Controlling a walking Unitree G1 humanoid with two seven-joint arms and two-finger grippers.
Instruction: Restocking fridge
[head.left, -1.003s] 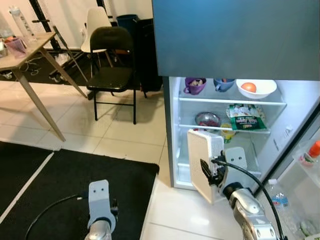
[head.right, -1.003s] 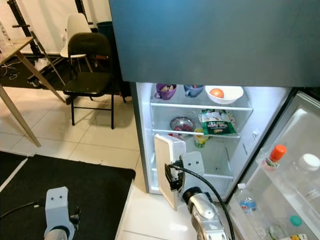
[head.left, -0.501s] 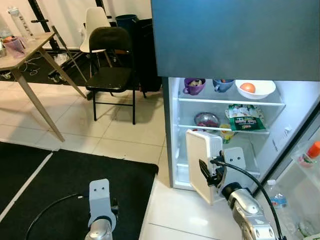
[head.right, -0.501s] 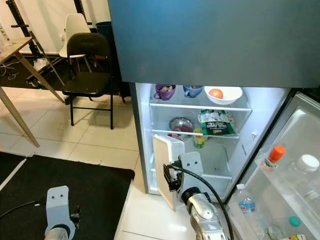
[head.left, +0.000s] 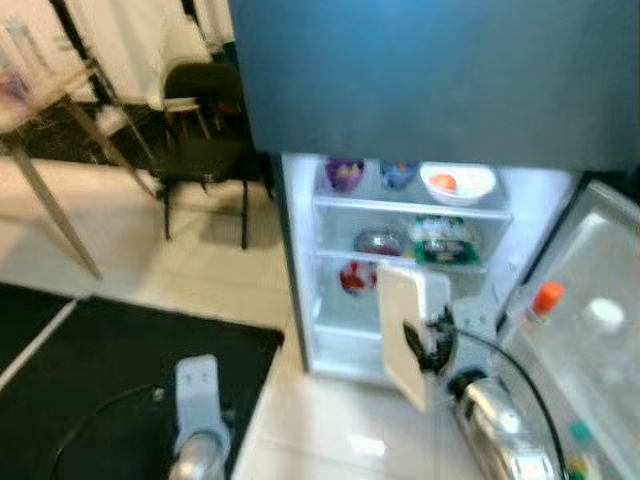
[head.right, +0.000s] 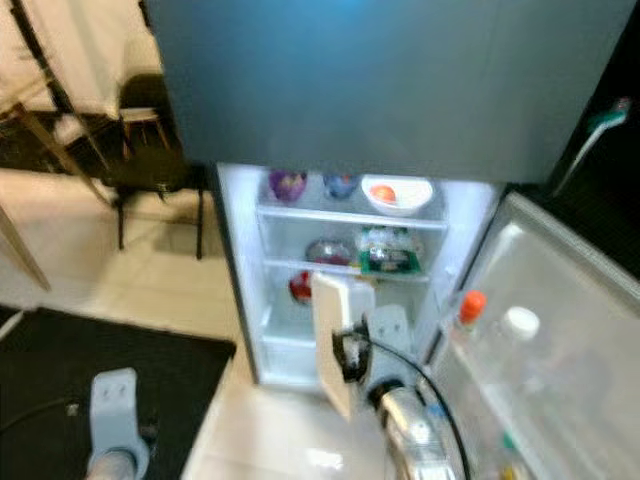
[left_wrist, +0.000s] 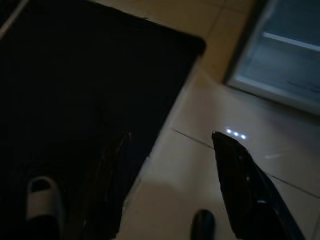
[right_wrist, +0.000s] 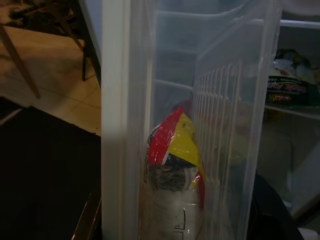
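The fridge (head.left: 300, 260) stands open and lit before me. My right gripper (head.left: 420, 345) is shut on a white plastic bin (head.left: 408, 315), held upright on its side just in front of the lower shelves. Through the bin's translucent wall (right_wrist: 120, 125) I see a red and yellow packet (right_wrist: 175, 145) inside. The shelves hold a purple cup (head.left: 344, 173), a blue cup (head.left: 398, 174), a white bowl (head.left: 457, 183) with an orange fruit, a green packet (head.left: 443, 240) and a red item (head.left: 356, 276). My left gripper (left_wrist: 170, 190) hangs open, low over the floor.
The fridge door (head.left: 600, 330) swings out on the right, with an orange-capped bottle (head.left: 545, 298) in its rack. A black mat (head.left: 100, 370) lies on the tiled floor at the left. A black chair (head.left: 205, 140) and a wooden table (head.left: 40, 120) stand behind it.
The whole picture has shifted and blurred, so the camera moved: the fridge sits further left and more of its door shows. The bin stays in my right gripper.
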